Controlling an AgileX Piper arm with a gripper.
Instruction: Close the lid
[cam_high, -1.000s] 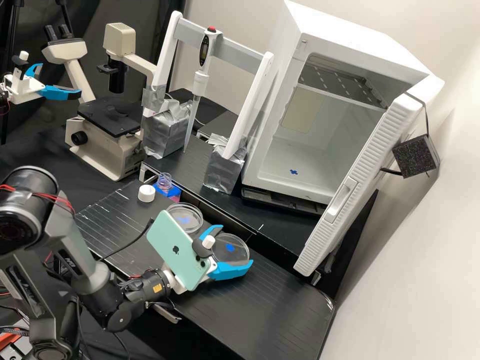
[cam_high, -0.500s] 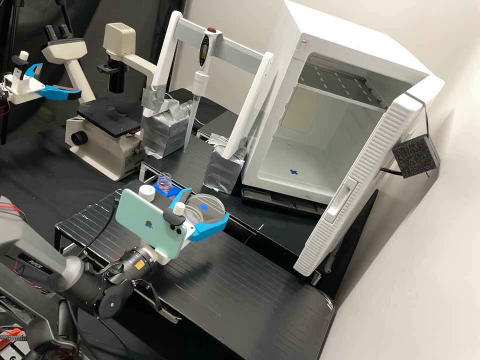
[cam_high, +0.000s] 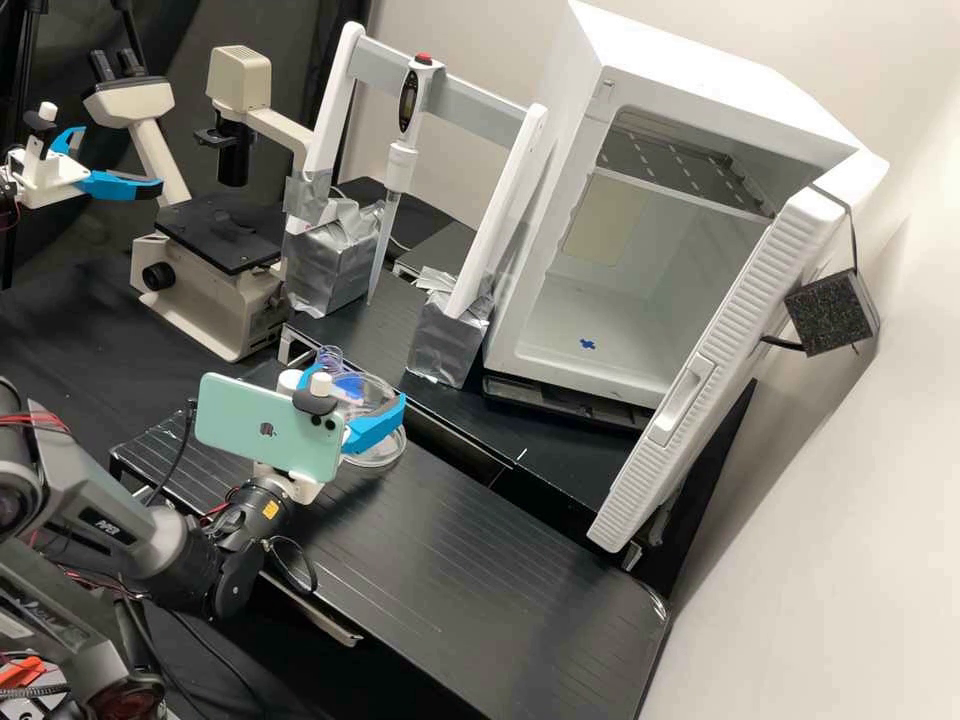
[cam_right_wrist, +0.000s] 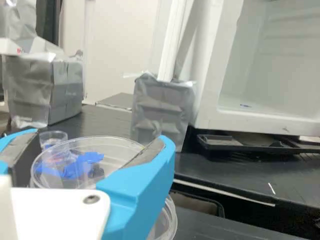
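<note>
Transparent, round, shallow-rimmed lid (cam_right_wrist: 122, 145), held by my gripper (cam_high: 355, 387) and out of line with the dish, its far side reaching beyond it; blue shows on or through the clear plastic. The dish (cam_high: 392, 452), likewise clear and circular, lies flat on the black ribbed bench surface, partly hidden.

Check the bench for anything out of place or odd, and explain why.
The white cabinet's door hangs wide open, leaving its inside exposed. The clear lid is askew in the gripper, above a dish, but that seems to fit the task. I see no spill.
</note>
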